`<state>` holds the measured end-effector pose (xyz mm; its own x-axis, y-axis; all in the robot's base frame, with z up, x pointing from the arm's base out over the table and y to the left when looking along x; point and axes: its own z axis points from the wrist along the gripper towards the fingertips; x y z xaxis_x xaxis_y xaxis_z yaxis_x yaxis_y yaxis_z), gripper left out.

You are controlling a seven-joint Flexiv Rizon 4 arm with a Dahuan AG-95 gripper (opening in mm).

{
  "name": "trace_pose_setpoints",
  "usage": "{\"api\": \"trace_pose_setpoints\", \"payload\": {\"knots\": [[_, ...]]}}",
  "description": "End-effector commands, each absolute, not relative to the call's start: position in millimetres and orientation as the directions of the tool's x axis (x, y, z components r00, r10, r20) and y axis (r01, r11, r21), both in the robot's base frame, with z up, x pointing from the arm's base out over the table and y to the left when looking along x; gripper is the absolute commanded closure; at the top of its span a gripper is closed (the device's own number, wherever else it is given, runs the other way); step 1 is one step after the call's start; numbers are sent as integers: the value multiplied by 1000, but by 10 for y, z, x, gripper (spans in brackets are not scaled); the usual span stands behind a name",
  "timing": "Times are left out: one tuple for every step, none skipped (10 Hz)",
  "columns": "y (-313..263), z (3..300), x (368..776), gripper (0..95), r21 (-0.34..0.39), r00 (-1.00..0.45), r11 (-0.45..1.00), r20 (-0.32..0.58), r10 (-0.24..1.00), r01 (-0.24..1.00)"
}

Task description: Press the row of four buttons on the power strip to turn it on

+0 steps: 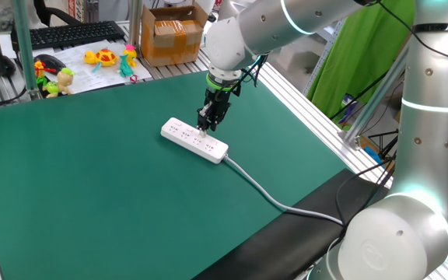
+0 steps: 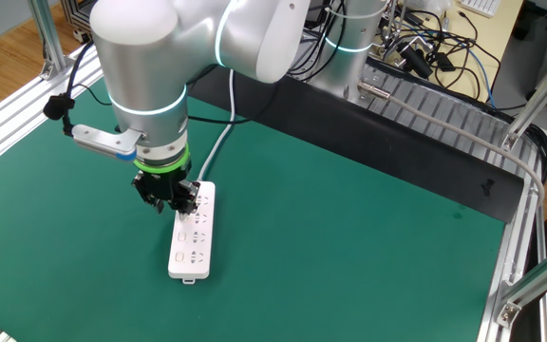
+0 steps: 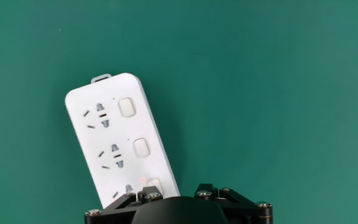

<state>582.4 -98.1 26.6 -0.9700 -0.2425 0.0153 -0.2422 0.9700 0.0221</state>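
Observation:
The white power strip [image 1: 185, 134] lies flat on the green mat, its cable [image 1: 264, 191] trailing toward the near right edge. My gripper [image 1: 208, 124] points straight down onto the strip's middle part; from the opposite side the gripper [image 2: 178, 200] covers only part of the cable-side half of the strip [image 2: 191, 249]. In the hand view the strip [image 3: 107, 140] runs up from the hand's black body [image 3: 179, 210]. Two buttons [image 3: 127, 107] [image 3: 141, 149] show fully; a third button [image 3: 155, 185] with a small red dot beside it is half hidden under the hand. The fingertips are hidden in the hand view.
Beyond the mat's far edge are toys [image 1: 101, 57], a keyboard [image 1: 68, 34] and a cardboard box [image 1: 173, 35]. An aluminium rail [image 1: 309, 109] borders the mat on the right. Loose cables [image 2: 425, 47] hang behind the arm's base.

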Motion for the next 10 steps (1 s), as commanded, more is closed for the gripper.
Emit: {"api": "trace_pose_setpoints", "payload": {"knots": [[-988,160,5826,570,14,-970,970,16,-242,-242],[-995,193,5817,570,19,-970,970,22,-242,-242],[-982,249,5800,570,19,-970,971,28,-240,-239],[-941,343,5769,570,13,-973,973,29,-229,-229],[-923,375,5756,570,5,-973,974,30,-228,-228],[-922,366,5759,570,4,-973,973,30,-230,-230],[-919,360,5761,570,4,-973,973,30,-230,-230],[-914,350,5764,570,5,-973,973,27,-230,-230],[-908,334,5770,570,3,-973,973,17,-230,-230],[-907,332,5770,570,3,-973,973,15,-230,-230]]}}
